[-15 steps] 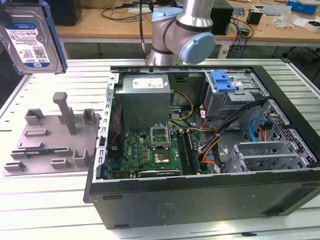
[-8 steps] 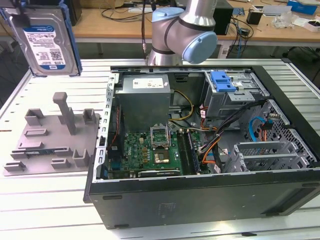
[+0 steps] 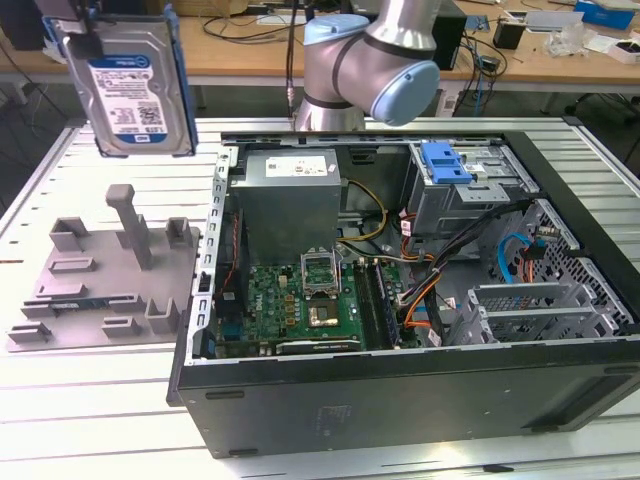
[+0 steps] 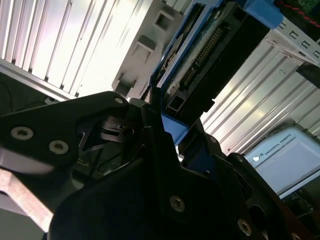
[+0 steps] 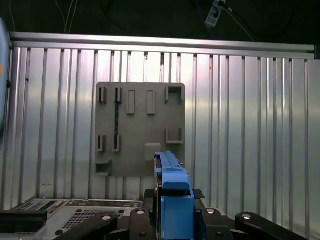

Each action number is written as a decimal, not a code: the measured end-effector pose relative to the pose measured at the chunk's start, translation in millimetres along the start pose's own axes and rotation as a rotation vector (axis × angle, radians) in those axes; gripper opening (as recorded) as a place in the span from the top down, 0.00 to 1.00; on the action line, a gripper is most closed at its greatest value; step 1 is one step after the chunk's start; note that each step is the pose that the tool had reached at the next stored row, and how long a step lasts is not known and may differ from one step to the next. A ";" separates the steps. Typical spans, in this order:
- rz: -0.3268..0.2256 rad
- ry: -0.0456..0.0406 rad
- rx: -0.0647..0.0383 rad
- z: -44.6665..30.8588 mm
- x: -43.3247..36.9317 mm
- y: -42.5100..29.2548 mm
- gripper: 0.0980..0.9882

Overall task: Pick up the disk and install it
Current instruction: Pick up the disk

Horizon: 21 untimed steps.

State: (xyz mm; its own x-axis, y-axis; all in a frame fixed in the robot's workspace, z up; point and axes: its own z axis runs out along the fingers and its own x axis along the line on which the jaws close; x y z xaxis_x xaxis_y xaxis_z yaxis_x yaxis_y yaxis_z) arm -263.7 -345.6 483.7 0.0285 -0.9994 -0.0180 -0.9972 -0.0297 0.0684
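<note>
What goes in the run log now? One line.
fingers: shut on disk | disk: airborne over grey fixture plate | computer case: open, disk not installed

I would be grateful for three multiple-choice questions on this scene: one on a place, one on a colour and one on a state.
1. Where is the disk?
A. On a shelf.
B. Up in the air, above the grey holder.
C. Flat on the table.

2. What colour is the frame round the disk's edges?
A. Red.
B. Yellow.
C. Blue.

3. How is the computer case?
A. Open on top.
B. Closed by a panel.
C. Wrapped in foil.

Answers:
1 B: in the exterior view it hangs upright over the holder, clamped by the gripper.
2 C: both wrist views show a blue frame.
3 A: its circuit board lies bare.
</note>
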 end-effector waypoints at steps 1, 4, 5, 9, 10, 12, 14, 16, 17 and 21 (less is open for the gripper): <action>0.000 0.0000 0.000 -0.2 0.9 -3.7 0.70; 0.000 -0.0002 -0.003 -1.3 4.6 -19.0 0.70; 0.000 -0.0001 -0.004 -1.6 5.5 -22.9 0.70; 0.000 -0.0004 -0.010 -3.1 10.8 -42.2 0.70; 0.000 -0.0004 -0.012 -3.4 12.0 -45.1 0.70; 0.001 -0.0002 -0.017 -4.2 16.0 -52.9 0.70; 0.000 -0.0003 -0.019 -4.7 19.4 -57.5 0.70; 0.001 -0.0002 -0.022 -5.4 23.4 -62.4 0.70; 0.001 -0.0001 -0.024 -5.8 25.2 -64.7 0.70; 0.001 0.0012 -0.033 -7.9 31.8 -73.3 0.70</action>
State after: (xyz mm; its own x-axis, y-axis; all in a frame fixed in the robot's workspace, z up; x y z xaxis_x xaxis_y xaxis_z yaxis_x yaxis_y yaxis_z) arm -189.1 -375.4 486.0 0.0277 -0.9995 -0.0167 -0.9945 -0.0293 0.1009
